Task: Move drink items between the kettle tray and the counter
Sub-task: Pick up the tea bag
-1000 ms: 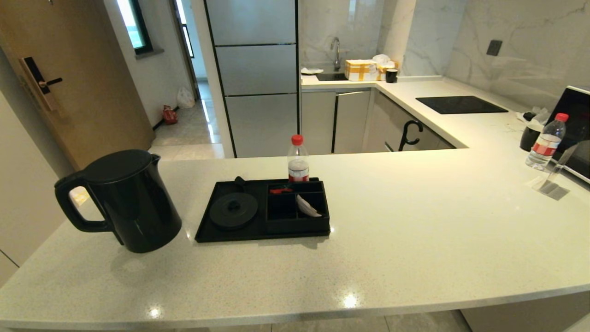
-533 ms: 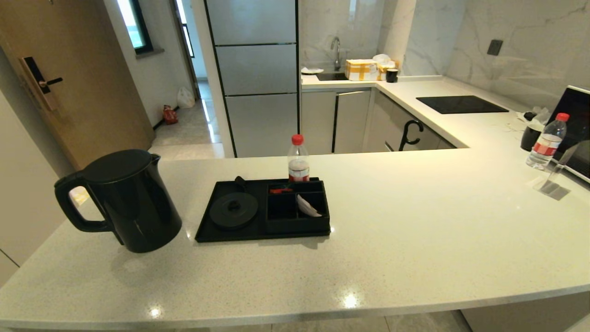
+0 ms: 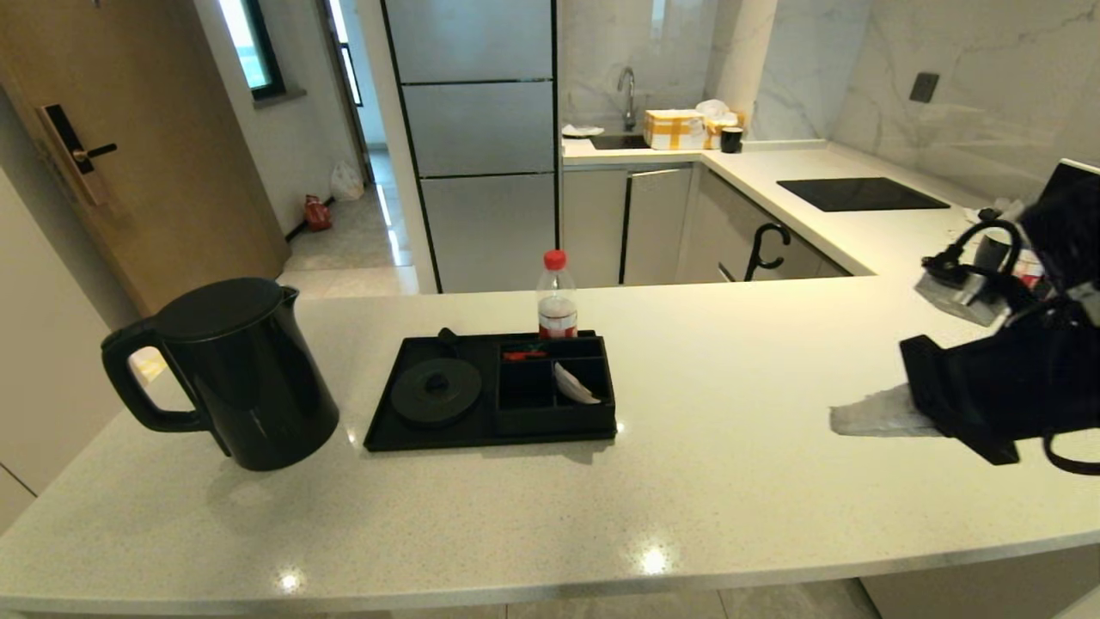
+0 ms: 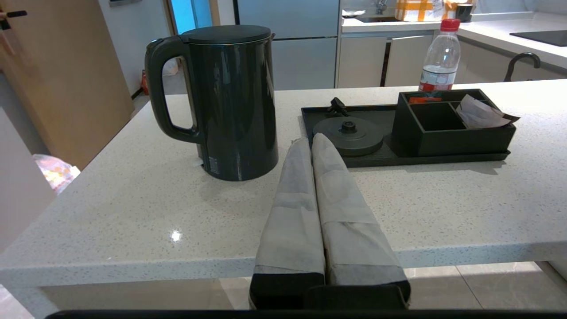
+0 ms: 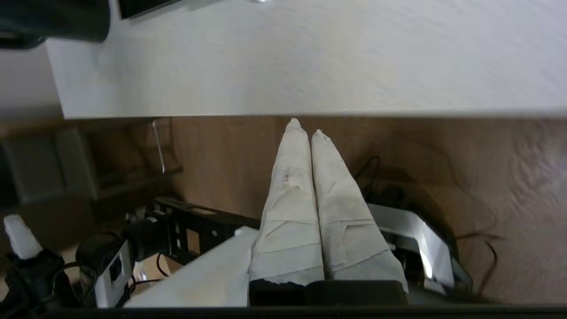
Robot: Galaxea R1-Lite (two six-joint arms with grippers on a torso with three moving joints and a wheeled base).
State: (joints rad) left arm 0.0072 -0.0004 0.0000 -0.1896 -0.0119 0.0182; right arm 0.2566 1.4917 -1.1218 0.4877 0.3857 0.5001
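Right tool (image 3: 846, 421) enters the head view from the right edge, its taped fingers pressed together and empty, tip hovering over bare worktop (image 3: 730, 481). Much of its black wrist body is cut off by the frame edge and covers whatever stands behind it on that side. Well away from that tip, toward the robot's left, lies the kettle tray (image 3: 382, 434); its round base disc (image 3: 436, 393) carries nothing. In the tray compartment nearest the right tool, the sachet (image 3: 571, 384) leans against a wall, its lower part hidden and its logo too small to read. A small red item (image 3: 524, 353) sits in the rear compartment, half hidden by the wall. Behind the tray stands a red-capped bottle (image 3: 556, 297), its base concealed. Beyond the tray, farthest from the right tool, the kettle (image 3: 236, 374) stands upright on the worktop, lid on. No left arm appears here.

From the left wrist, the left tool (image 4: 312, 144) is closed on nothing and held short of the worktop's near edge. Kettle (image 4: 230, 99) and tray (image 4: 398, 155) stand ahead of its tip, to either side; the sachet (image 4: 480, 115) pokes above its compartment.

From the right wrist, the closed fingers (image 5: 288, 195) point past the worktop's underside edge; the surroundings are blurred, and only parts of the kettle and tray show at the top left.
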